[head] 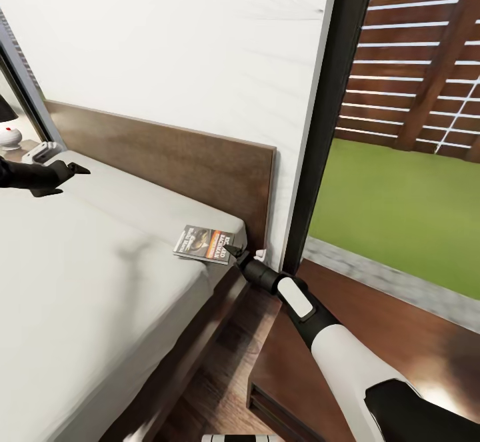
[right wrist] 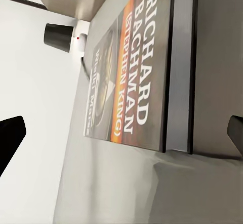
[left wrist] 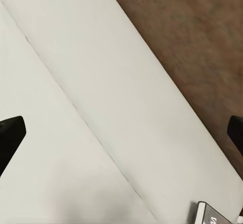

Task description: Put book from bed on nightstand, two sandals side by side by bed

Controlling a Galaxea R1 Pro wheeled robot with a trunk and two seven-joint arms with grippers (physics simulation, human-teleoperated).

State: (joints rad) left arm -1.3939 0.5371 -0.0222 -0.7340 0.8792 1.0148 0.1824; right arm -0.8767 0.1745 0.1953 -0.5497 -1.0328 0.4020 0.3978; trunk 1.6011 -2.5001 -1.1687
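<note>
The small thin book with an orange band lies flat near the frame's middle, at the corner of the light-grey bed. The right gripper, spread wide, is just short of its edge. The left gripper, spread, hovers upper left.

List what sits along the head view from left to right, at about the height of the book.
Left claw over the bed → book at the mattress edge → right claw at the book's near corner → black window frame → grass outside.
</note>
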